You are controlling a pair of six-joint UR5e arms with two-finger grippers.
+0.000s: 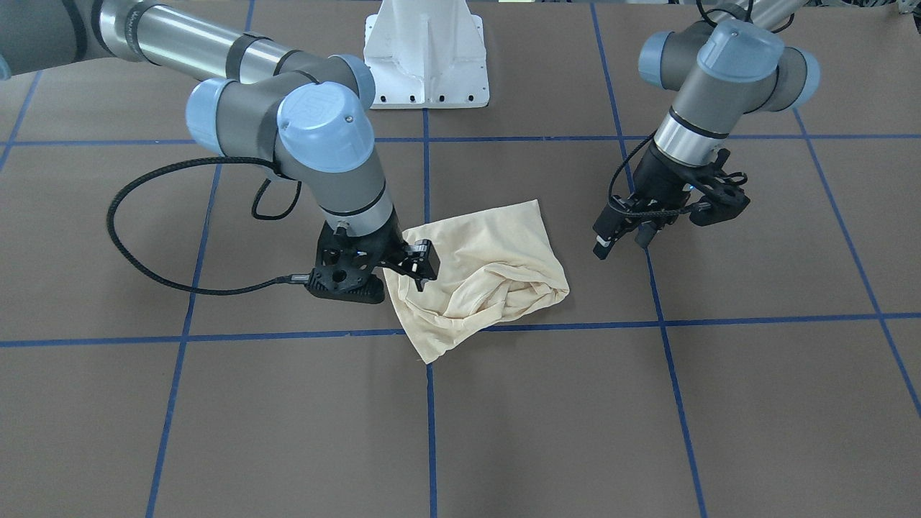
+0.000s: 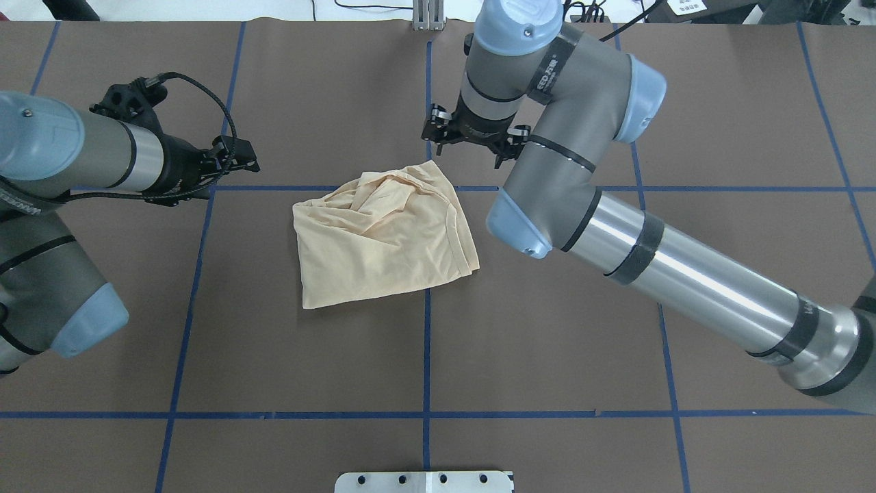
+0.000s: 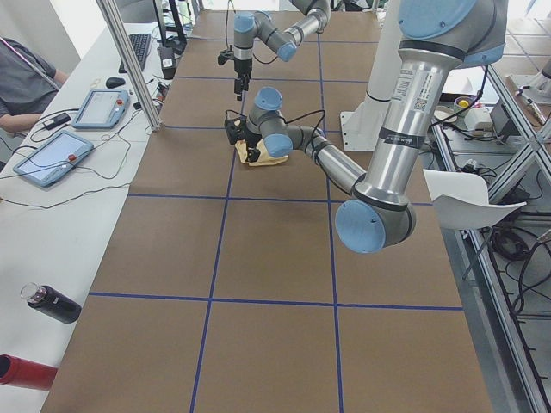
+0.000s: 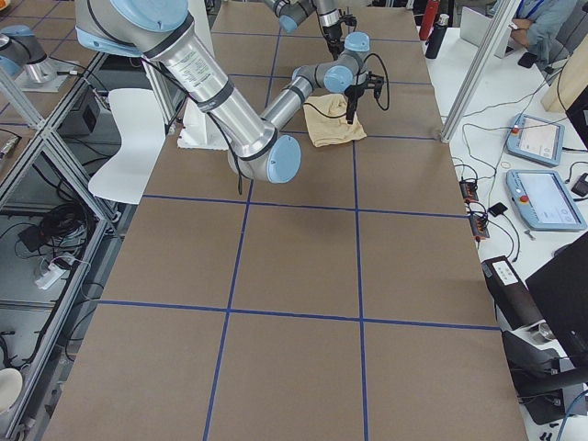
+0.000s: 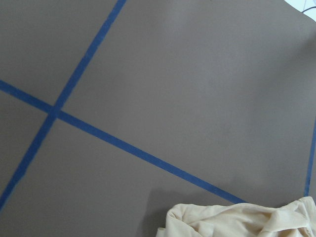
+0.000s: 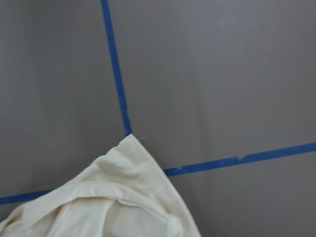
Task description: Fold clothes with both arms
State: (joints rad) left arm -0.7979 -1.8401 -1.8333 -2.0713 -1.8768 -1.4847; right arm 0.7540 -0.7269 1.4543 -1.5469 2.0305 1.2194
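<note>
**Overhead exterior view: a bunched cloth lies between two moving arms**

A cream cloth is seen lying in a loose, partly folded bundle near the middle of the brown counter (image 2: 547, 356), over a crossing of blue tape lines (image 2: 426, 342). One half is fairly flat; the other is gathered into soft ridges. No print or label is visible.

The left gripper (image 2: 236, 157) is held well apart from the cloth, above bare counter. Its jaws appear fully open, and nothing is held in them. The right gripper (image 1: 421, 262) is moving just beside a corner of the cloth, overlapping the cloth's edge in the front-facing view. Its jaws are spread, and no cloth is seen lifted. The white pedestal base (image 1: 427, 54) is seen at the counter's far side.

Several risks can be judged. Because the fabric is thin and layered, more than one layer could be pinched at the corner, and the bundle would be dragged rather than unfolded. A missed grasp is likely if the edge is approached too high. With only one arm near the cloth, an uneven pull could deepen the creases.
</note>
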